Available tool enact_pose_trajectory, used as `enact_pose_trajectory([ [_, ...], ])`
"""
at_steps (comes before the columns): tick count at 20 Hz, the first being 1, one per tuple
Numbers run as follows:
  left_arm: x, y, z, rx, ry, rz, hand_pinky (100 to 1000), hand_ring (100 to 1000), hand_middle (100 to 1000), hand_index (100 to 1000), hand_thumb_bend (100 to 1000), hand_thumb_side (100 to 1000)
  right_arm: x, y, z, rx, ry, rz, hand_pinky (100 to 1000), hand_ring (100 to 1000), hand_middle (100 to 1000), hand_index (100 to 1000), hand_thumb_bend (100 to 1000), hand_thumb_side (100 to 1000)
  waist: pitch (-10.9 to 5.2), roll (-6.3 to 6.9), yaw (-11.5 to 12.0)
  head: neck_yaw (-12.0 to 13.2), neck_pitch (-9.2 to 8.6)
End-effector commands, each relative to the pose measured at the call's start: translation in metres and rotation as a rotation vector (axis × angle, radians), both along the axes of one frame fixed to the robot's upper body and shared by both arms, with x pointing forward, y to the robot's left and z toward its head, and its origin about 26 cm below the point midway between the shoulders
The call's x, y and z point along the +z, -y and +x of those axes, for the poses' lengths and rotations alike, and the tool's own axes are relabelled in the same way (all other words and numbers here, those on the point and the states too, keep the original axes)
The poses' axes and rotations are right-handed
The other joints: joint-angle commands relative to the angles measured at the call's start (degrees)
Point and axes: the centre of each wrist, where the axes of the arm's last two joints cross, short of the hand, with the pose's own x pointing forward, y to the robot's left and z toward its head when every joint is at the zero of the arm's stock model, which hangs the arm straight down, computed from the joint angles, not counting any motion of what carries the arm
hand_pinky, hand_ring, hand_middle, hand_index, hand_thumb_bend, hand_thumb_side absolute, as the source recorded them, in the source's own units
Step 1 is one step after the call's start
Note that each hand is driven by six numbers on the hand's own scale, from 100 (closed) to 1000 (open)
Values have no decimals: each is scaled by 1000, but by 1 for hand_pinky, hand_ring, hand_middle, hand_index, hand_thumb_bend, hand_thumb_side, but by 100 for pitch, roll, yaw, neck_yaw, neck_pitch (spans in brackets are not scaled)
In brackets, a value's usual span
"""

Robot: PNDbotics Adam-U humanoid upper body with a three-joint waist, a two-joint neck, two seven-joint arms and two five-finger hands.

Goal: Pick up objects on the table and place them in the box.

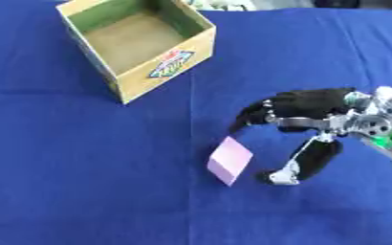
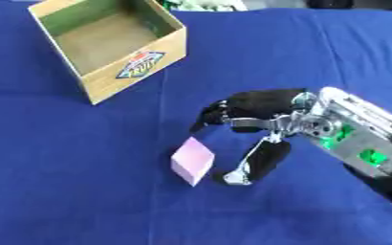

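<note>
A small pink block (image 1: 229, 160) lies on the blue cloth near the middle of the table. My right hand (image 1: 304, 115) comes in from the right, its fingers (image 2: 224, 111) spread above the block and its thumb (image 2: 254, 165) low to the block's right. The hand is open and nothing is between fingers and thumb; the block sits just left of the gap. An open cardboard box (image 1: 191, 45) with a printed label on its front stands at the upper left, empty inside. My left hand is not in view.
Blue cloth (image 1: 82, 182) covers the whole table. Some pale objects show at the far edge behind the box (image 1: 220, 4).
</note>
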Motion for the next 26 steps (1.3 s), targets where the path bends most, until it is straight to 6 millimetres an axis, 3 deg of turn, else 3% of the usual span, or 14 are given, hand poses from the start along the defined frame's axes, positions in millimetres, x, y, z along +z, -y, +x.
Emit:
enact_pose_trajectory([
  [1,10,-1,-1,-11,26,20,706,753,720,748,545,875,7,-3,-2,10,25,-41,860,899,861,939,346,507,-68,18,19,-22,2],
  [16,11,1,-1,-14,27,22,704,749,715,742,541,878,21,-5,1,3,191,-23,859,902,870,942,337,540,4,38,41,-27,-45],
  [26,11,1,-1,-17,28,20,702,746,711,738,542,877,15,-12,0,35,161,-59,862,908,875,938,357,546,39,30,77,-39,-42],
])
